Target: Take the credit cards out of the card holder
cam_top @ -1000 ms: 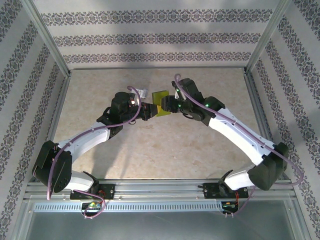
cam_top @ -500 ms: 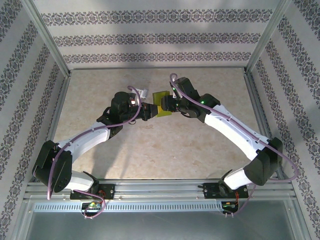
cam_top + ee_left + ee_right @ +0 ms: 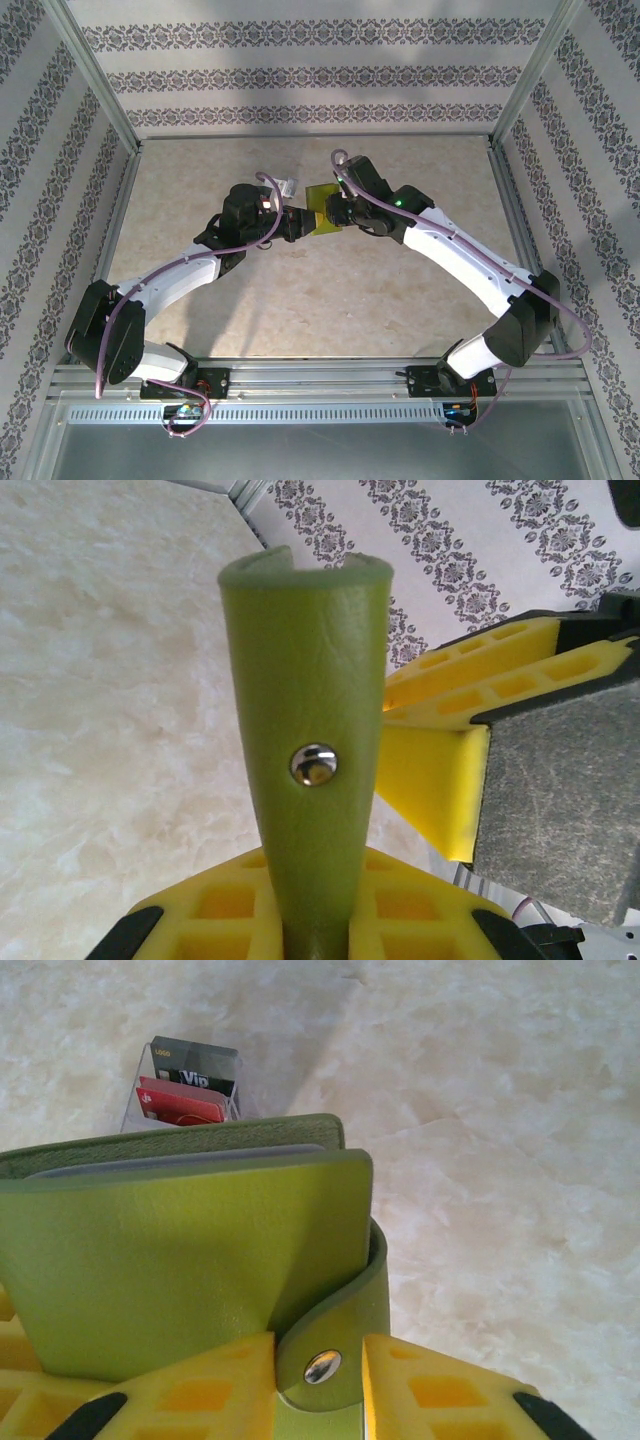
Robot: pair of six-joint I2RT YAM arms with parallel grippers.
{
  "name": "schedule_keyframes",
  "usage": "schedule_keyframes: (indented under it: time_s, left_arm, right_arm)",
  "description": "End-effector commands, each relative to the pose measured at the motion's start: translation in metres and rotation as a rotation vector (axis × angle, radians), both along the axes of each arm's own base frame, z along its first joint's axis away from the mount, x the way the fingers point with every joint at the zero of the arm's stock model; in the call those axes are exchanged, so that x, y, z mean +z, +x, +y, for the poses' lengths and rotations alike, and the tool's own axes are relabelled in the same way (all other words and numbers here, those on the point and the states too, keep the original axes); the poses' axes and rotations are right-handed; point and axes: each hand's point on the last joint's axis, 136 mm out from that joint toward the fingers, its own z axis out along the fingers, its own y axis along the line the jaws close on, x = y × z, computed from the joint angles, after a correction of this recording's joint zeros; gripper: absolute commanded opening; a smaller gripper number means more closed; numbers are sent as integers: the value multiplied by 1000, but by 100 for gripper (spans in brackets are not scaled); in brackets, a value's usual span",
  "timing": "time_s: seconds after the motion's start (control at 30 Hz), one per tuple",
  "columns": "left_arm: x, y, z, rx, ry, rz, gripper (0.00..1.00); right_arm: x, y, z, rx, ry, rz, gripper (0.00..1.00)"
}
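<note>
Seen from above, two arms meet over the middle of a marbled table (image 3: pixel 200 190). The left gripper (image 3: pixel 297 222) is clamped on one edge of an olive-green card holder (image 3: pixel 320 193), held between both arms. The right gripper (image 3: pixel 335 212) pinches the holder's snap tab (image 3: pixel 322 1345) between yellow fingers. Cards, one red and one black, stand in a separate clear box on the table, beyond the holder.

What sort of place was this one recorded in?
Probably a staged robot test booth, not a home: aluminium frame posts, wallpaper-printed wall panels, and a marble-look tabletop.
</note>
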Motion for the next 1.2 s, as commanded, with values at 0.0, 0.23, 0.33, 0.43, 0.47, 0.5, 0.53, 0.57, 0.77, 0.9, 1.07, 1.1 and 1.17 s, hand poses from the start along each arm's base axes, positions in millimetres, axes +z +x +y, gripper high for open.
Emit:
schedule_keyframes:
  time_s: [0.0, 0.23, 0.33, 0.43, 0.47, 0.5, 0.53, 0.57, 0.77, 0.9, 1.07, 1.1, 1.17]
  left_arm:
    - [27, 4, -2, -14, -43, -95, 0]
    - [29, 4, 0, 0, -41, -98, 0]
    - [28, 5, 2, 15, -32, -96, 0]
    - [26, 5, 3, 17, -24, -89, 0]
    - [26, 5, 3, 19, -23, -89, 0]
    - [25, 5, 2, 18, -22, -87, 0]
    - [26, 5, 2, 17, -24, -88, 0]
    - [26, 6, 3, 20, -25, -86, 0]
    - [29, 5, 3, 9, -31, -100, 0]
    - [31, 2, 1, -10, -28, -106, 0]
    - [28, -5, 1, -55, 16, -124, 0]
    - [30, -7, 1, -64, 26, -131, 0]
    - [31, -11, 2, -87, 52, -146, 0]
  right_arm:
    - [-12, -2, -22, -50, -102, 19, 22]
    - [-15, -1, -22, -50, -116, 24, 4]
    - [-15, -1, -29, -63, -129, 19, 0]
    - [-17, -1, -38, -84, -125, 28, 0]
    - [-18, -1, -42, -91, -123, 30, 0]
    - [-19, -2, -45, -97, -123, 35, 0]
    - [-19, -2, -48, -101, -122, 36, 0]
    - [-21, -3, -51, -105, -124, 41, 0]
    - [-30, -8, -68, -115, -135, 61, 0]
    - [-31, -9, -70, -105, -126, 62, 0]
    - [-23, -9, -69, -73, -67, 40, 32]
    - [-20, -9, -70, -69, -48, 31, 40]
    - [-14, -10, -73, -61, -7, 16, 46]
